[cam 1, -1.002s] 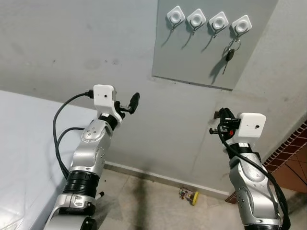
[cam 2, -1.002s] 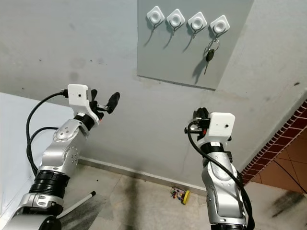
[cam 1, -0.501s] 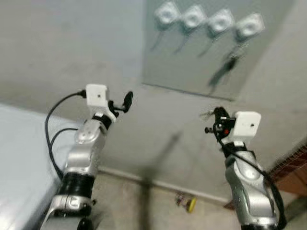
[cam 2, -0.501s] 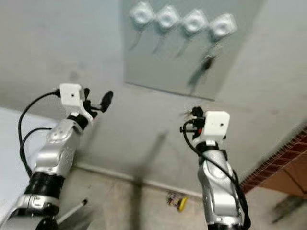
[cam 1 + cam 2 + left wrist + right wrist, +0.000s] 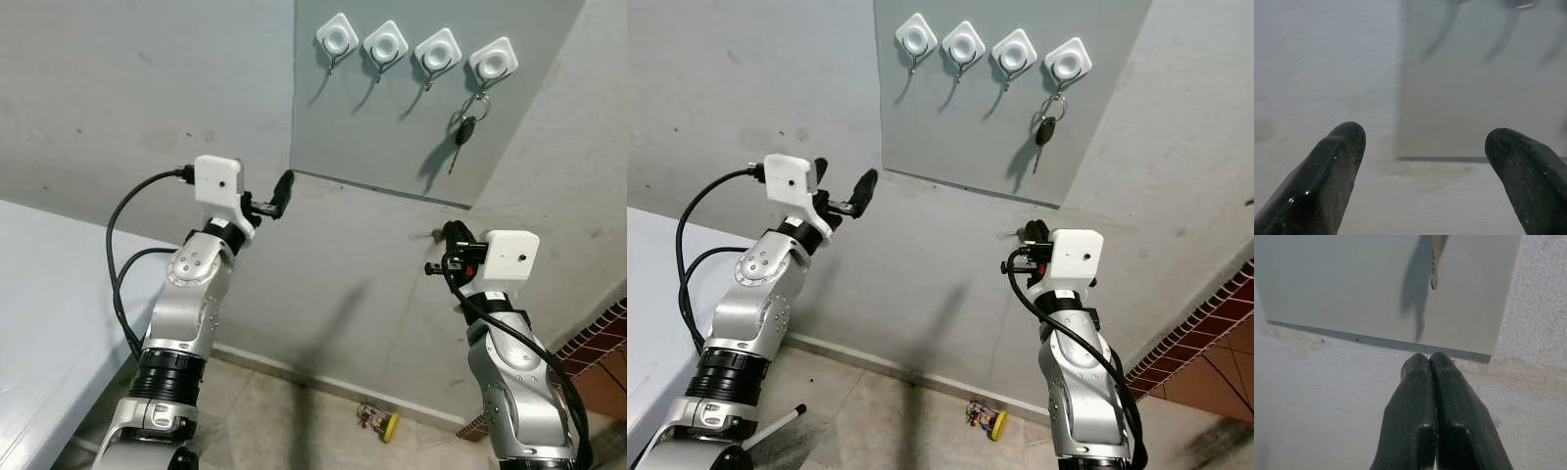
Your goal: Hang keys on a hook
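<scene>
At the far left a pale flat surface (image 5: 49, 294) runs along the rough grey plastered wall (image 5: 127, 88). The left gripper (image 5: 269, 201) is raised near the lower left corner of the smooth grey rectangular panel (image 5: 392, 127) fixed to that wall, its 2 black fingers (image 5: 1327, 176) spread wide apart with nothing between them. Along the panel's top edge sit 4 white square hook mounts (image 5: 337, 35) in a row, and the black-headed key on a metal ring (image 5: 463, 127) hangs from the rightmost hook (image 5: 491, 62). Below the panel's lower right corner the right gripper (image 5: 1431, 363) is raised close to the wall, fingers pressed together and holding keys. On the floor by the skirting lies a small yellow and multicoloured object (image 5: 380, 419).
</scene>
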`<state>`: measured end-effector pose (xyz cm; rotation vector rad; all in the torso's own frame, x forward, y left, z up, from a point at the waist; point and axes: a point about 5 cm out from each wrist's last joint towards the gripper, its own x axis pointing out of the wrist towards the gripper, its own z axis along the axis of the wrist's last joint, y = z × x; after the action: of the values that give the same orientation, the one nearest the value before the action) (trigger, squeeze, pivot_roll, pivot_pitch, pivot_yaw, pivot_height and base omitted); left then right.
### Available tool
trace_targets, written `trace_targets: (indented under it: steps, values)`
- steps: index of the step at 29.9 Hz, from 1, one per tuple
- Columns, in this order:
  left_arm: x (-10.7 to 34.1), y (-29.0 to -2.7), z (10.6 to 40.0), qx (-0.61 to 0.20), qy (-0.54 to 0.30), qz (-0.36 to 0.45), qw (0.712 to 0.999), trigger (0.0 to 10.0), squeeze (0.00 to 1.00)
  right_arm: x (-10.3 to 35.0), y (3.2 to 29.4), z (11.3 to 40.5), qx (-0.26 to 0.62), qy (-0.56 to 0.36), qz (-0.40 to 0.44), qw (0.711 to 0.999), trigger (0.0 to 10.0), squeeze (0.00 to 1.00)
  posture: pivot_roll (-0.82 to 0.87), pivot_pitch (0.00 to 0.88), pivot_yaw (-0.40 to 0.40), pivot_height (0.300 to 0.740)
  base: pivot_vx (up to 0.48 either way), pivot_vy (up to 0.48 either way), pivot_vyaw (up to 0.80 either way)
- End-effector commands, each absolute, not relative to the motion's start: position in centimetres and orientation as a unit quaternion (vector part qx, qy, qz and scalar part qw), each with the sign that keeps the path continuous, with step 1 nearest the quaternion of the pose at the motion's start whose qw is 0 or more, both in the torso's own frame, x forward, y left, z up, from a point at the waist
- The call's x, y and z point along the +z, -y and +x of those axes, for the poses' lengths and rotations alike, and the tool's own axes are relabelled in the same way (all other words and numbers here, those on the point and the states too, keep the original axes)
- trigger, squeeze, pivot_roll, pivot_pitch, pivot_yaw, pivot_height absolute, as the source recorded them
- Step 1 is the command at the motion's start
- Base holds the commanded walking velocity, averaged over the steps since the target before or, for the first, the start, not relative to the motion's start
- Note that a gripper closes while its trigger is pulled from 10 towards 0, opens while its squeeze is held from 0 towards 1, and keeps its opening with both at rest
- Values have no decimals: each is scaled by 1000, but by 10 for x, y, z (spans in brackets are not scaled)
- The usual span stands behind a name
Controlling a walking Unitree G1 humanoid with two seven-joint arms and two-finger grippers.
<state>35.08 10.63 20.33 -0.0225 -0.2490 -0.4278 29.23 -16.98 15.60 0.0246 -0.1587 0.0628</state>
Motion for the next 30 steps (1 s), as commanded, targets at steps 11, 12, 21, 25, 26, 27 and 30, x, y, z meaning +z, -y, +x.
trace_targets:
  steps: [11, 12, 21, 25, 26, 27, 30]
  values:
    - [239, -72, 335, -326, 191, 26, 925, 10000, 0, 213, 146, 297, 154, 173, 14, 973, 10000, 0, 11, 56, -30, 740, 0, 0, 0]
    - [241, -72, 336, -328, 193, 28, 924, 10000, 0, 216, 145, 298, 160, 179, 13, 971, 10000, 0, 10, 56, -29, 740, 0, 0, 0]
    - [256, -70, 340, -341, 213, 34, 915, 10000, 0, 260, 142, 314, 185, 240, 26, 953, 10000, 0, 6, 60, -24, 740, 0, 0, 0]
    - [261, -67, 340, -343, 220, 24, 913, 10000, 0, 267, 142, 321, 184, 246, 30, 951, 10000, 0, 6, 60, -24, 740, 0, 0, 0]
    - [262, -66, 339, -343, 222, 23, 912, 10000, 0, 269, 142, 324, 183, 247, 31, 951, 10000, 0, 6, 60, -24, 740, 0, 0, 0]
    - [263, -65, 339, -345, 224, 21, 911, 10000, 0, 270, 142, 325, 184, 248, 32, 951, 10000, 0, 14, 60, -30, 740, 0, 0, 0]
    - [268, -60, 337, -352, 232, 17, 907, 10000, 0, 277, 141, 334, 182, 253, 47, 949, 10000, 0, 14, 60, -30, 740, 0, 0, 0]
